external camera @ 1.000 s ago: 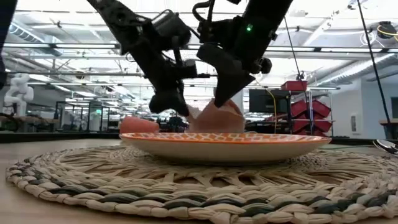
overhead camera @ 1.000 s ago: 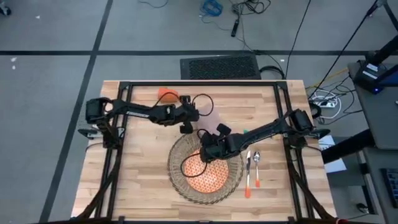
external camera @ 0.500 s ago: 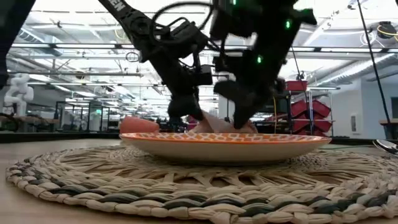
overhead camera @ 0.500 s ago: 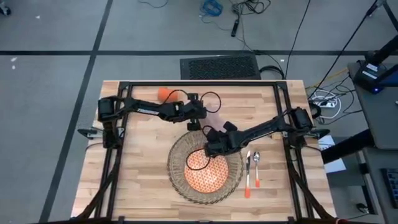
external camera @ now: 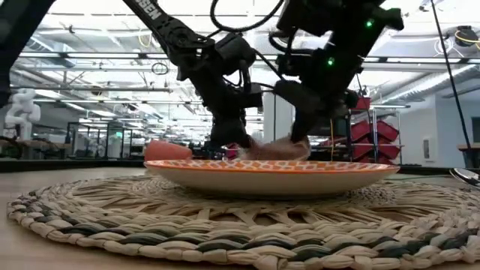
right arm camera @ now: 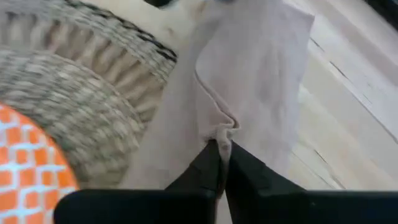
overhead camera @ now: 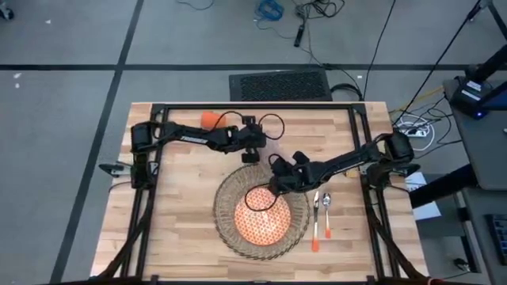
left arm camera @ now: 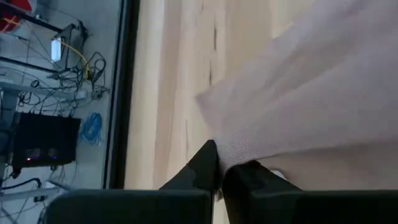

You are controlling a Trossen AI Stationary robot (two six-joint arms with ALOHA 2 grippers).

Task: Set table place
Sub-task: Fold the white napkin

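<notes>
Both arms have barely moved, holding the beige cloth napkin point(right arm camera: 249, 74) off the orange-patterned round plate point(overhead camera: 259, 224), which rests on the round woven wicker placemat point(overhead camera: 224, 226). Left gripper point(left arm camera: 219, 168) pinches one napkin edge; right gripper point(right arm camera: 219, 152) is clamped on a bunched fold. The napkin hangs low between them, partly over the placemat's far rim and partly over bare wood. Being soft, light and limp, it will likely sag and crumple, so corners or edges, pulled taut, seem the best hold.
</notes>
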